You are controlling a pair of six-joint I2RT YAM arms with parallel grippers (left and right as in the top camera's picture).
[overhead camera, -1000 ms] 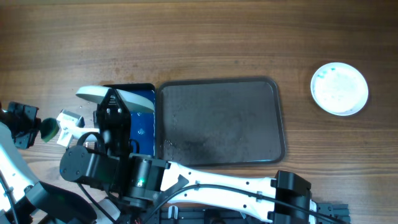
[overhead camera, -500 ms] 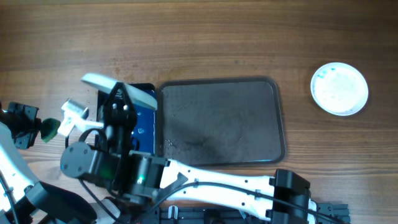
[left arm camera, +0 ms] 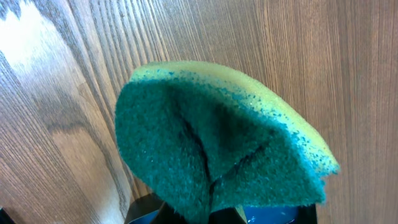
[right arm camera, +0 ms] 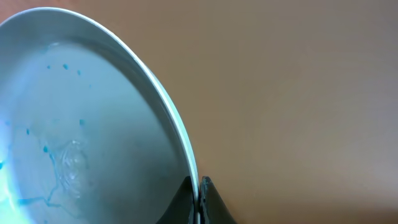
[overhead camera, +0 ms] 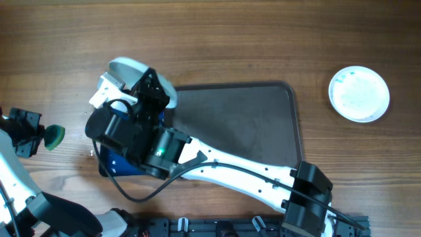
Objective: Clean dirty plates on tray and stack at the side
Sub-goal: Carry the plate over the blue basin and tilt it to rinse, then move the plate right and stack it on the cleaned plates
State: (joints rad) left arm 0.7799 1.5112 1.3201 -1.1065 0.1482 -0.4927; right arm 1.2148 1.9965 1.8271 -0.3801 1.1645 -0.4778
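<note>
1. The right gripper (right arm camera: 199,190) is pinching shut on the dirty plate (right arm camera: 81,124) by its rim, lifting it beside the tray (overhead camera: 243,125)'s left end, likely for stacking.
2. The left gripper (overhead camera: 33,135) is clamping the sponge (left arm camera: 211,143) at the far left, ready.
3. A second plate (overhead camera: 358,94) is lying well apart on the right. That's the stacking spot, I'd judge.

Robot test bench; wood-grain table (overhead camera: 217,39), mounted arm (overhead camera: 230,187).

Soft, even light fills the overhead view; the white plate (overhead camera: 358,94), far from both grippers, nearly washes out. Beyond the left fingers (left arm camera: 144,213), a pale glare patch lies on the table (left arm camera: 25,43), and the sponge (left arm camera: 217,143) is sharp. Past the dark right fingers (right arm camera: 184,198), the wood blurs to flat brown; the held plate (right arm camera: 81,137) looks soft and blue-tinted.
</note>
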